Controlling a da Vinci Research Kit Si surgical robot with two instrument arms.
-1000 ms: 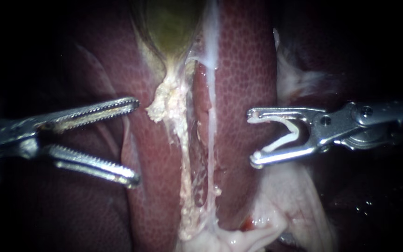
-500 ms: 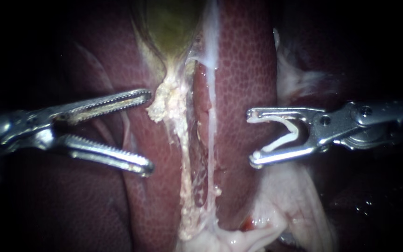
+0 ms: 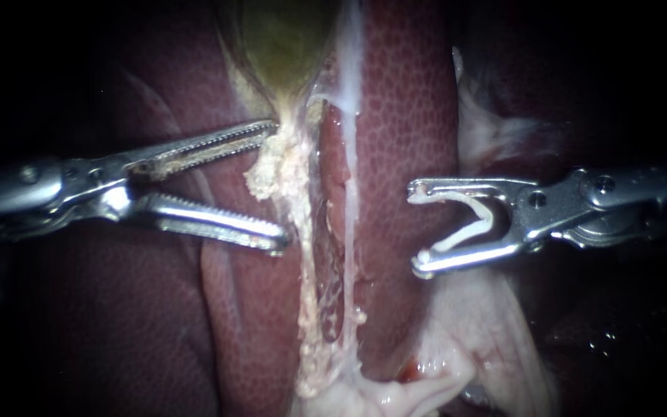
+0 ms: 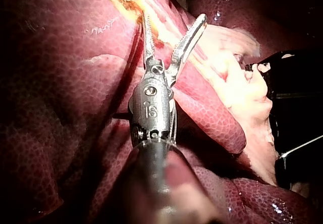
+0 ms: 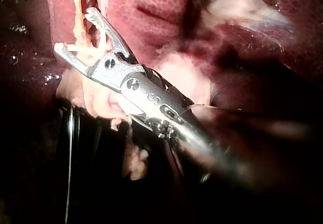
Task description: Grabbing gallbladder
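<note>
Endoscope view: left instrument [image 3: 275,185] jaws wide at gallbladder [image 3: 283,46], right instrument [image 3: 420,228] holding clip [image 3: 489,222].

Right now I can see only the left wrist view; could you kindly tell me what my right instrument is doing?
Observer: In the endoscope view the right instrument hangs over the liver, a white clip between its jaws, clear of the pale strand.
Operator: Thanks. Where is the gallbladder from my left instrument?
Observer: The greenish gallbladder lies just beyond its upper jaw; its open jaws reach the pale strand's edge below it.
</note>
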